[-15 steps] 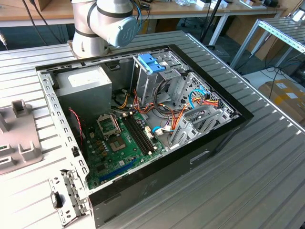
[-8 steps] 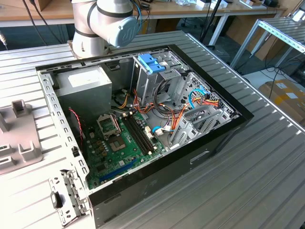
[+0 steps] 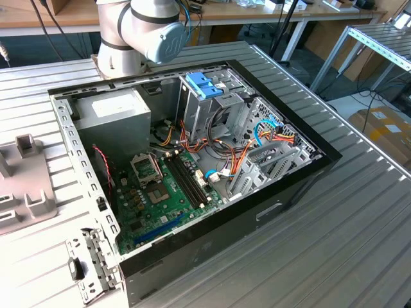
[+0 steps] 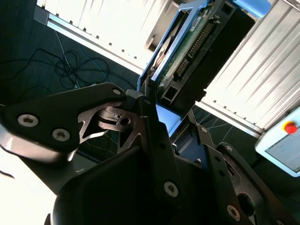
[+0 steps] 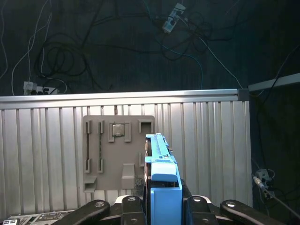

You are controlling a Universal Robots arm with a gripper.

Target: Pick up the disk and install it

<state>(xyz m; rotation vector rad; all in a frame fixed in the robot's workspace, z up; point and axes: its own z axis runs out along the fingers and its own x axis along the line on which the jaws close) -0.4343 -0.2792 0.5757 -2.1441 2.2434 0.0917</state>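
My gripper is shut on the disk, its black fingers clamping both sides of the blue plastic frame. In the second wrist view the disk juts out beyond the gripper, showing its green circuit board and a dark connector edge inside the blue frame. It hangs in the air above the ribbed metal table. In the exterior view the open computer case lies on the table, with the arm's base behind it.
Inside the case are a grey power-supply box, a metal cage with light-blue handles, a green motherboard and loose cables. A grey fixture plate lies on the table below the disk. Beyond the table edge is dark floor with cables.
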